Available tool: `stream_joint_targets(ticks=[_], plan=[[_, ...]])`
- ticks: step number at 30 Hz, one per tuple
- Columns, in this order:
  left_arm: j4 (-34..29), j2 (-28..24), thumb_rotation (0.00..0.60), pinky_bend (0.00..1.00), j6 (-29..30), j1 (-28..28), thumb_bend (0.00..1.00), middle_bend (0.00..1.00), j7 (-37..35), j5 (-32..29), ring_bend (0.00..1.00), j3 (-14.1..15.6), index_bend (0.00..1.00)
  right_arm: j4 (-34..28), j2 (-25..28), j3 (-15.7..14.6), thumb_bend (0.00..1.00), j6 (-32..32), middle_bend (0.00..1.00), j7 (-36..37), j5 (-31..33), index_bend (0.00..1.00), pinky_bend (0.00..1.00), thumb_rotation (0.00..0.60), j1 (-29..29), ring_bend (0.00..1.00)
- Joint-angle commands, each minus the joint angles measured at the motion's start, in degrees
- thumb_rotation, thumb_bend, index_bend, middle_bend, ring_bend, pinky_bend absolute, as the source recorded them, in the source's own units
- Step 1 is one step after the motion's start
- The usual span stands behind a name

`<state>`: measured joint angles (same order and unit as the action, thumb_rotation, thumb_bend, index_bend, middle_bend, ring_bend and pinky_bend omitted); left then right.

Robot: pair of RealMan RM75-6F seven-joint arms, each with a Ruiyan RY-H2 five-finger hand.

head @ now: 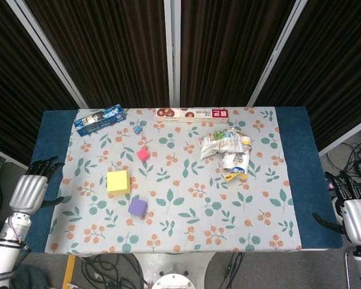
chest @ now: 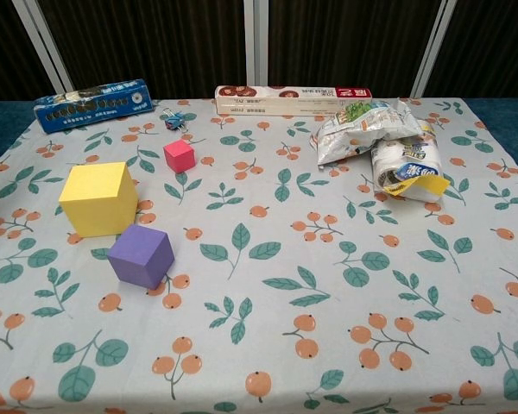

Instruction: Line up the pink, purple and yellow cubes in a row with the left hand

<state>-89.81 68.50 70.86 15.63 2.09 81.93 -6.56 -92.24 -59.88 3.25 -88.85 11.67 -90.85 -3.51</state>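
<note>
The left hand point(head: 29, 192) hangs at the table's left edge, fingers spread and holding nothing; it shows only in the head view. Next come the three cubes, one of each colour, all on the left half of the cloth point(chest: 268, 345). The yellow cube point(chest: 98, 198) is the largest. The purple cube point(chest: 141, 256) sits just in front of it to its right, close but apart. The small pink cube point(chest: 180, 155) lies further back, well apart from both. They look like light foam blocks, likely soft and easy to slide. A grip across opposite flat faces should suit them, though the pink one needs a fine pinch. Behind lie one blue packet point(chest: 92, 104), one clip point(chest: 176, 121) and one long box point(chest: 293, 99). To the right is a heap of snack bags point(chest: 384, 147), their number unclear. The right hand point(head: 356, 214) rests at the right edge, fingers apart and empty.
</note>
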Motion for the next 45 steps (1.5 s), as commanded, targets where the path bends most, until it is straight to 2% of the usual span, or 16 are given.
stream_joint_targets(ticks=[1, 7, 12, 17, 23, 26, 31, 38, 40, 45], plan=[[3.0, 1.9, 0.6, 0.15, -7.0, 5.0, 0.07, 0.22, -3.7, -1.6, 0.16, -1.4, 0.25, -0.1, 0.1, 0.0, 0.03, 0.1, 0.17, -0.1, 0.0, 0.09, 0.11, 0.6, -0.1, 0.01], [4.7, 5.5, 0.6, 0.15, -14.3, 9.9, 0.02, 0.22, -3.9, -5.2, 0.16, -2.2, 0.23, -0.6, 0.6, 0.2, 0.03, 0.3, 0.17, -0.7, 0.0, 0.09, 0.12, 0.6, -0.3, 0.01], [5.6, 9.2, 0.6, 0.15, -16.2, 12.4, 0.0, 0.2, 0.9, -8.8, 0.16, -2.9, 0.2, -0.7, 0.8, 0.1, 0.03, 0.1, 0.17, -0.8, 0.1, 0.09, 0.12, 0.6, -0.1, 0.01], [3.6, 11.1, 0.6, 0.15, -18.6, 14.5, 0.0, 0.18, 6.5, -14.7, 0.16, -3.4, 0.19, -0.4, 0.9, 0.2, 0.03, -0.1, 0.17, -0.5, 0.6, 0.09, 0.12, 0.6, 0.1, 0.01], [1.6, 12.5, 0.6, 0.15, -19.4, 16.6, 0.0, 0.16, 12.9, -20.9, 0.16, -3.3, 0.18, -0.1, 1.0, 0.2, 0.03, 0.0, 0.17, 0.1, 0.9, 0.09, 0.12, 0.6, 0.3, 0.01], [0.5, 12.9, 0.6, 0.15, -20.8, 17.5, 0.0, 0.16, 13.6, -24.0, 0.16, -3.4, 0.18, 0.2, 0.9, 0.1, 0.03, -0.1, 0.17, 0.4, 0.9, 0.09, 0.12, 0.6, 0.4, 0.01], [-1.0, 13.6, 0.6, 0.15, -19.9, 18.5, 0.0, 0.16, 15.1, -25.6, 0.16, -3.2, 0.18, 0.4, 0.8, 0.1, 0.03, 0.1, 0.17, 0.7, 1.1, 0.09, 0.12, 0.6, 0.4, 0.01], [0.9, 16.1, 0.6, 0.15, -19.6, 20.8, 0.0, 0.17, 19.0, -31.1, 0.16, -3.0, 0.18, 0.8, 0.8, 0.1, 0.03, 0.0, 0.17, 1.2, 1.3, 0.09, 0.11, 0.6, 0.5, 0.01], [1.7, 16.8, 0.6, 0.16, -19.2, 21.4, 0.0, 0.19, 20.3, -33.1, 0.17, -3.0, 0.19, 1.0, 0.8, 0.1, 0.03, 0.0, 0.17, 1.4, 1.3, 0.09, 0.12, 0.6, 0.6, 0.01], [3.1, 18.0, 0.6, 0.22, -17.9, 21.8, 0.02, 0.39, 20.7, -34.2, 0.35, -2.9, 0.37, 1.3, 0.7, 0.0, 0.03, -0.2, 0.17, 1.7, 1.3, 0.09, 0.12, 0.6, 0.7, 0.01]])
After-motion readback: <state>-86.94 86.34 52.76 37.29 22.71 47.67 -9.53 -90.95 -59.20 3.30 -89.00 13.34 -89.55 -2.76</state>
